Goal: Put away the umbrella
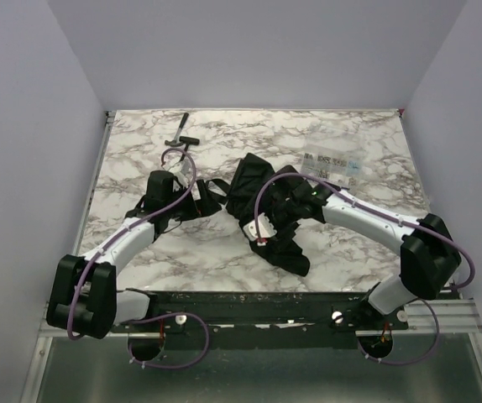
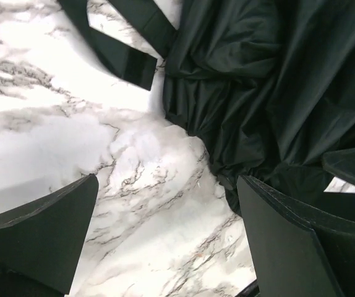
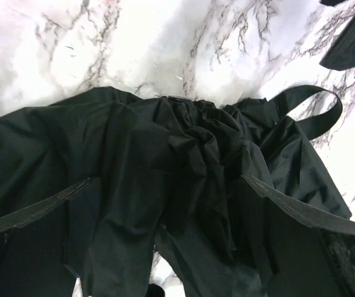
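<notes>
The umbrella (image 1: pixel 262 214) lies mid-table, a crumpled black heap with its shaft and handle lost in the folds. The right gripper (image 3: pixel 165 229) gapes wide over the fabric, gripping nothing. The left gripper (image 2: pixel 165 235) is spread wide over bare marble beside it, empty.

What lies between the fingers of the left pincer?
In the left wrist view, mostly bare table lies between the fingers of the left pincer; the umbrella's fabric edges in beside one finger.

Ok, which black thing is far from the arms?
The small hammer, lying beside another tool at the back; the crumpled umbrella is bunched up close to them.
</notes>
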Robot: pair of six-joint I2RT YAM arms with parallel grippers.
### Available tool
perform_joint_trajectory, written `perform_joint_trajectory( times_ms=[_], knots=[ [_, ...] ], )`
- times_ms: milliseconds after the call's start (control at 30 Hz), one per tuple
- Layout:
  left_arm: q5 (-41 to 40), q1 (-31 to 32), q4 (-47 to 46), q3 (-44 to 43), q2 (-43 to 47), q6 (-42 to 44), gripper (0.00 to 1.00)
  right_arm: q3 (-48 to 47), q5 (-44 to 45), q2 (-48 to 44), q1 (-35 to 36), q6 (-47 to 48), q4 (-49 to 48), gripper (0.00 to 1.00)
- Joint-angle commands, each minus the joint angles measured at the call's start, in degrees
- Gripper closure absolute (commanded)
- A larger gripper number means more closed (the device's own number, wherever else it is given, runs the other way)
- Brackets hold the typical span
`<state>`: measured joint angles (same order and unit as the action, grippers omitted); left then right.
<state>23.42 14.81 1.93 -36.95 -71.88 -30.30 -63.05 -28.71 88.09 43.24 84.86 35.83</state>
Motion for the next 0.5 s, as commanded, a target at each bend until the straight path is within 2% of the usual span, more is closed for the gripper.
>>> perform_joint_trajectory(
  times_ms=[0, 200, 300, 400, 467],
  knots=[
    [-1.45, -1.80, -9.36, 2.08, -1.85, -12.44, 0.02, -0.73, 9.19, 1.81, 2.62, -0.99, -5.03, 0.00],
    [-5.73, -3.00, -10.01, -0.44, -9.36, -23.36, 0.08, 1.58, 15.40, 2.65, 2.81, -1.99, -10.10, 0.00],
    [-10.24, -2.99, -7.53, -2.64, -12.07, -28.18, 0.11, -0.48, 12.44, 1.18, 2.86, -4.61, -7.25, 0.00],
    [-12.12, -3.10, -6.24, -4.40, -14.39, -31.15, 0.14, -0.05, 13.88, 1.03, 2.84, -4.19, -7.59, 0.00],
    [-13.82, -3.09, -4.66, -5.75, -15.77, -33.29, 0.22, 1.14, 14.82, 1.64, 2.77, -3.85, -9.38, 0.00]
  ],
)
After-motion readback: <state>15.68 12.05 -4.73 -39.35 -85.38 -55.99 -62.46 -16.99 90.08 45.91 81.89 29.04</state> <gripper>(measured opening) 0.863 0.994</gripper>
